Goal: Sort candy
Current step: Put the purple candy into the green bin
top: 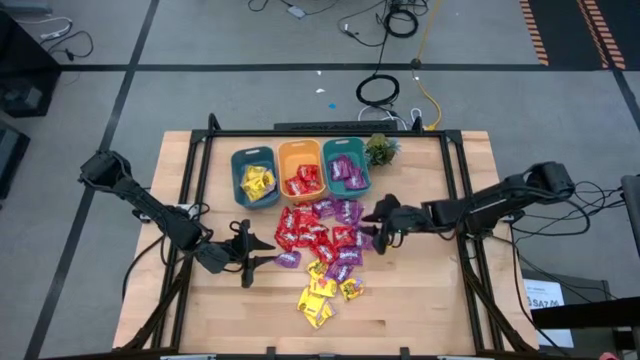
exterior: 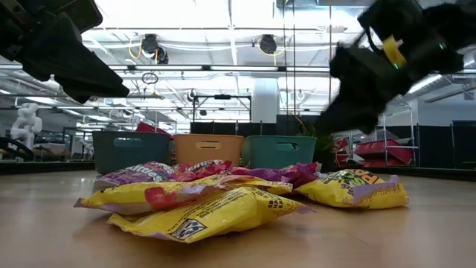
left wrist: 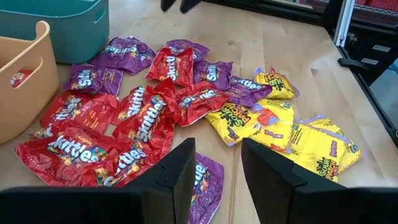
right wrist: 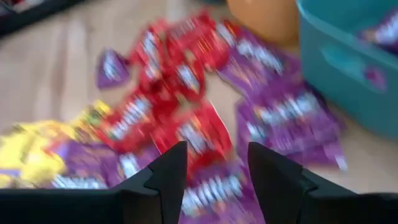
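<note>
A pile of candy (top: 320,245) lies in the middle of the wooden table: red packets (left wrist: 140,112) and purple packets (left wrist: 208,71) toward the far side, yellow packets (left wrist: 267,124) toward the near side. My left gripper (top: 252,253) hovers open at the pile's left edge, above a purple packet (left wrist: 208,180) that lies flat on the table. My right gripper (top: 380,226) stands open at the pile's right edge, over purple and red packets (right wrist: 205,143), touching none.
Three bins stand in a row at the far side: a blue one (top: 255,176) with yellow candy, an orange one (top: 302,170) with red, a teal one (top: 347,166) with purple. A small green plant (top: 380,150) stands right of them. Bare wood lies near the front edge.
</note>
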`<state>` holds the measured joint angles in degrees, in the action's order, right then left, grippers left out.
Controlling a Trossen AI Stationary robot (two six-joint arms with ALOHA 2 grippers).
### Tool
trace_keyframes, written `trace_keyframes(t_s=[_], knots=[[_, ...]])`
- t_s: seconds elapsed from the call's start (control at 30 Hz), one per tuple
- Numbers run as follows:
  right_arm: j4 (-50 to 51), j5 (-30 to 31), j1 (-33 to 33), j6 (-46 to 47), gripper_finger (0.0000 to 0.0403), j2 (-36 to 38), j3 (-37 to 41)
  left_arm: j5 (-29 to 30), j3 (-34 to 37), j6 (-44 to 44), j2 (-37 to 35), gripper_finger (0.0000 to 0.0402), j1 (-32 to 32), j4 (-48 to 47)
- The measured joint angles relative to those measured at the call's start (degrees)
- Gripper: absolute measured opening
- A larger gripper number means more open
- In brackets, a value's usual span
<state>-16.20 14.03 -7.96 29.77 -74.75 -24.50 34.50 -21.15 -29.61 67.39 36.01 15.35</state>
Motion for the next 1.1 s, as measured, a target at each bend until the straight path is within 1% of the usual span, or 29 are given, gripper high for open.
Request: trace_keyframes(t_s=[0.2, 0.4, 0.5, 0.6, 0.73, 0.83, 0.93, 1.0, 1.1], knots=[[-0.22, 1.59, 0.08, 2.97, 0.0160, -0.50, 5.28, -0.02, 0.00, 0.02, -0.01, 0.0140, 0.02, -0.19], [-0.28, 3.96, 0.08, 1.63, 0.0160, -0.52, 6.89, 0.00, 0.04, 0.02, -0.01, 0.0140, 0.00, -0.96], [-0.57, 4.18, 0.08, 0.59, 0.0160, -0.68, 6.87, 0.00, 0.04, 0.37, -0.02, 0.0140, 0.02, -0.97], [-2.74, 4.09, 0.08, -0.51, 0.0160, -1.83, 6.87, 0.07, 0.04, 0.39, -0.01, 0.0140, 0.01, -0.96], [-7.79, 3.85, 0.08, -2.73, 0.0163, -5.29, 6.87, 0.07, 0.04, 0.39, -0.02, 0.0140, 0.02, -1.00], [-11.17, 3.63, 0.08, -4.70, 0.0180, -8.01, 6.78, 0.09, 0.04, 0.42, 0.00, 0.0140, 0.02, -1.42], [-11.52, 2.10, 0.08, -4.83, 0.0203, -11.40, 6.78, 0.09, 0.04, 0.42, 0.01, 0.0140, 0.02, -1.41], [-13.41, 1.32, 0.08, -2.83, 0.0217, -13.89, 6.75, 0.11, 0.04, 0.41, -0.02, 0.0140, 0.01, -1.38], [-16.61, 2.15, -0.33, 0.49, 0.0234, -17.78, 6.71, 0.13, 0.04, 0.35, 0.00, 0.0140, 0.01, -1.39]])
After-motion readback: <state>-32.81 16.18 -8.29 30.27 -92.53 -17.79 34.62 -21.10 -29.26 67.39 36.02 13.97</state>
